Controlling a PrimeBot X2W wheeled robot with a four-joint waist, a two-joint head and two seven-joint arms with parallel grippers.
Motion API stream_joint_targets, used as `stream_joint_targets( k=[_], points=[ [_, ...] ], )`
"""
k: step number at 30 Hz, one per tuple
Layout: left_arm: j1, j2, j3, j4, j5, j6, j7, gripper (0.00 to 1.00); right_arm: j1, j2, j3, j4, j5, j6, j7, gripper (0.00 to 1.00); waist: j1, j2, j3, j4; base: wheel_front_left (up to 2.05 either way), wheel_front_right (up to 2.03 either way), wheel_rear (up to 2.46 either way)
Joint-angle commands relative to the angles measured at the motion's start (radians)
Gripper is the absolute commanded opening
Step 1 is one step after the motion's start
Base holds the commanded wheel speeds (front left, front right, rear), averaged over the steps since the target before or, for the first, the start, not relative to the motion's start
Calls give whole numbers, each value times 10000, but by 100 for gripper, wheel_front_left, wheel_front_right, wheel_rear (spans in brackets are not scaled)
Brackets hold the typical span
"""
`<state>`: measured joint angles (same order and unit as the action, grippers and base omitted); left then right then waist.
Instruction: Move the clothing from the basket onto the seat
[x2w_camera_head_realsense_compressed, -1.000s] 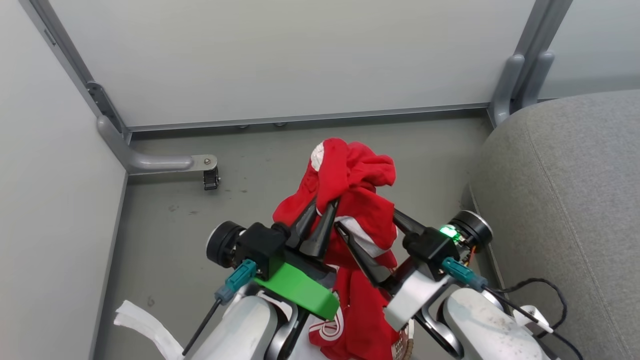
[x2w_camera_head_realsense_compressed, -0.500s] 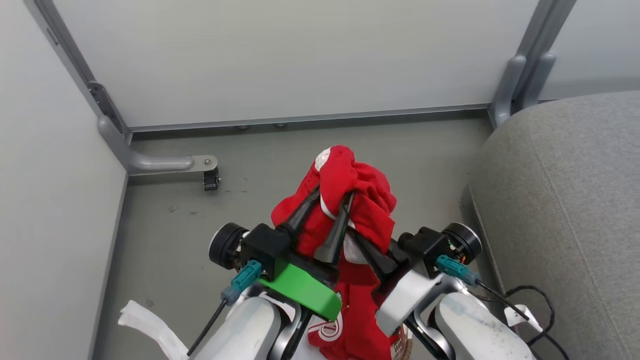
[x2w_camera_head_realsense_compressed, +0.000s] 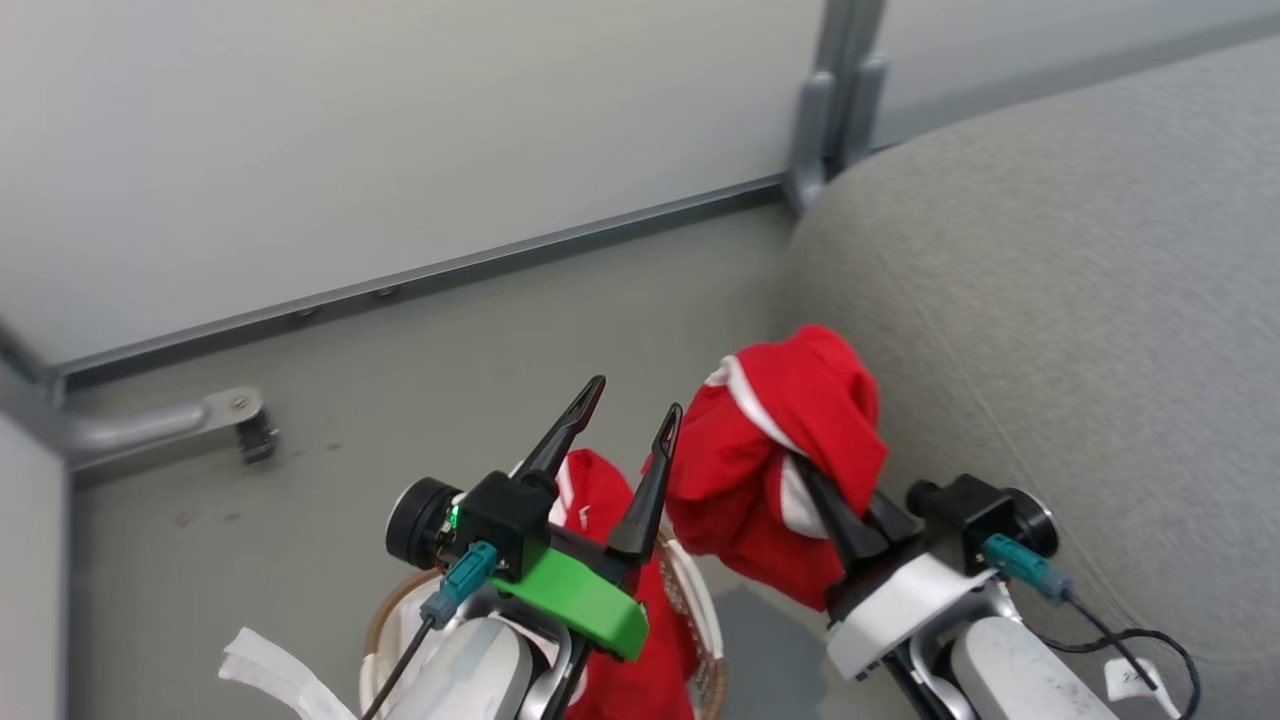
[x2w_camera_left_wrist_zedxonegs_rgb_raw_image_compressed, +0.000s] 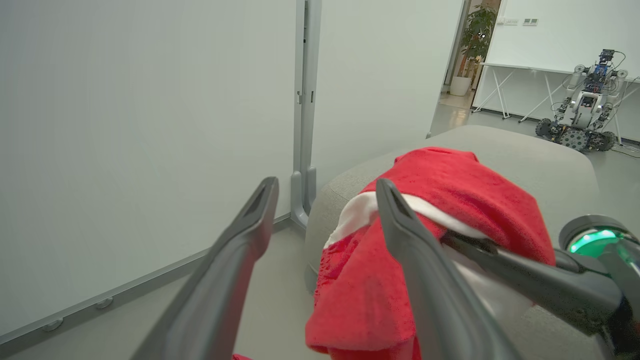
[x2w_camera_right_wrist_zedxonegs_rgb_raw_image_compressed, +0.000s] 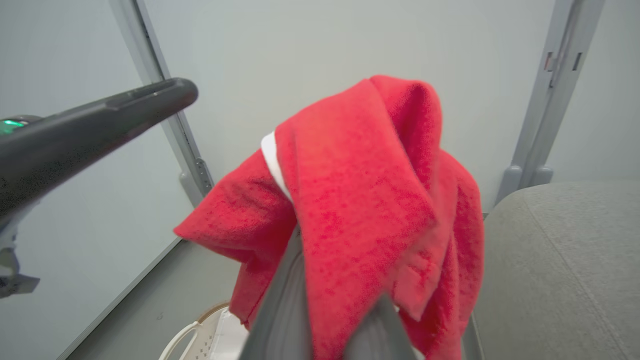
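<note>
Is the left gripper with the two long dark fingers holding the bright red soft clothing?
No, the left gripper stands open and empty, while the right gripper grips the clothing.

Two red bunches of clothing (x2w_camera_head_realsense_compressed: 775, 450), one basket (x2w_camera_head_realsense_compressed: 700, 605), one seat (x2w_camera_head_realsense_compressed: 1050, 300), two grippers: left gripper (x2w_camera_head_realsense_compressed: 636, 394), right gripper (x2w_camera_head_realsense_compressed: 812, 485).

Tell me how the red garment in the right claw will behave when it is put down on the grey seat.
Probably floppy: the red garment drapes in folds over the shut right claw and hangs below it. Likely light, since one thin pinch carries it. On the seat it should slump into a heap, not roll.
</note>
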<state>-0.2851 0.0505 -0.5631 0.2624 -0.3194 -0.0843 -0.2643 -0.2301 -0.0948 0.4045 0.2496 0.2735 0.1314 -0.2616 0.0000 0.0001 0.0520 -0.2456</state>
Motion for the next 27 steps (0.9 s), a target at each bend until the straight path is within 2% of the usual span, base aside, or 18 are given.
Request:
stream_joint_targets(
  k=[1,5,10,19,27],
  points=[
    [157,15,34,11,-50,-69,-1,100,185,-73,-194,-79,52,-12,-47,0,0,-1,183,-1722,0,0,0],
    [181,15,-9,22,25,-166,-1,100,400,-196,-631,-195,19,-12,-49,0,0,-1,292,-2426,0,0,0],
    [239,20,-167,132,84,-247,-1,100,457,-454,-1165,-295,-80,-12,-49,0,0,-1,453,-2861,0,0,0],
    [-195,44,-415,350,423,-381,-1,100,-498,-1444,-1905,-146,-425,-13,-49,0,0,-1,1396,-2797,0,0,0],
    [-952,486,-653,530,685,-449,-1,100,-2640,-2720,-2249,761,-951,-13,-49,0,0,-1,2972,-2324,0,0,0]
  ],
)
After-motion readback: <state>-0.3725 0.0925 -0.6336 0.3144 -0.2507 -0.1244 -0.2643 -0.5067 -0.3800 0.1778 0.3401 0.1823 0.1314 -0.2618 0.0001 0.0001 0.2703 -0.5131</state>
